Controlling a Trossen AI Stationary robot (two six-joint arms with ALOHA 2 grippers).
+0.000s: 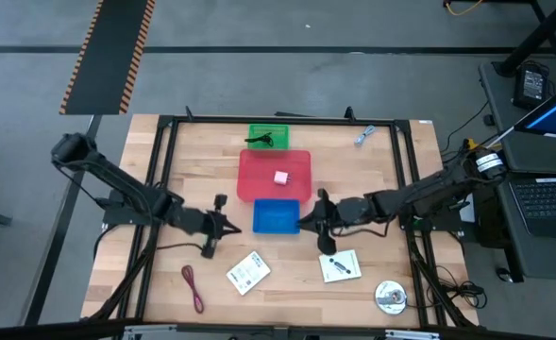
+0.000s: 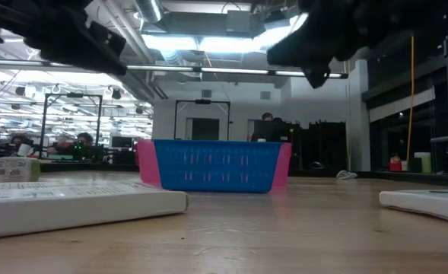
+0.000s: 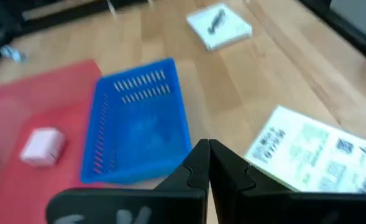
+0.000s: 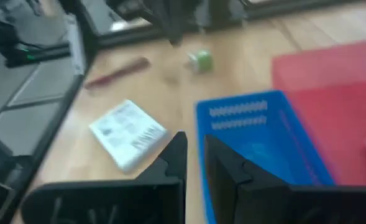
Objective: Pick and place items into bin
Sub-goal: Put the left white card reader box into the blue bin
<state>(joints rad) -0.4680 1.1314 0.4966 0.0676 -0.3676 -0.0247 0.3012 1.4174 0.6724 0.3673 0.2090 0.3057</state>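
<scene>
My left gripper (image 1: 234, 227) hovers shut just left of the blue bin (image 1: 276, 215); in its wrist view the gripper (image 3: 208, 150) is over the bin's near corner. My right gripper (image 1: 304, 222) hovers at the bin's right edge, its fingers (image 4: 195, 149) a narrow gap apart and holding nothing. The pink cube (image 1: 280, 177) lies in the red tray (image 1: 259, 179). Two white printed cards (image 1: 247, 273) (image 1: 340, 266) lie flat near the front edge. The dark red cord loop (image 1: 193, 288) lies front left. A tiny green piece (image 4: 200, 60) sits on the wood. The blue-grey piece (image 1: 363, 135) is far right.
A green tray (image 1: 267, 137) holding a dark object sits behind the red tray. A round disc (image 1: 390, 297) lies at the front right corner. A black frame (image 1: 164, 170) borders the table. Bare wood shows between the blue bin and the cards.
</scene>
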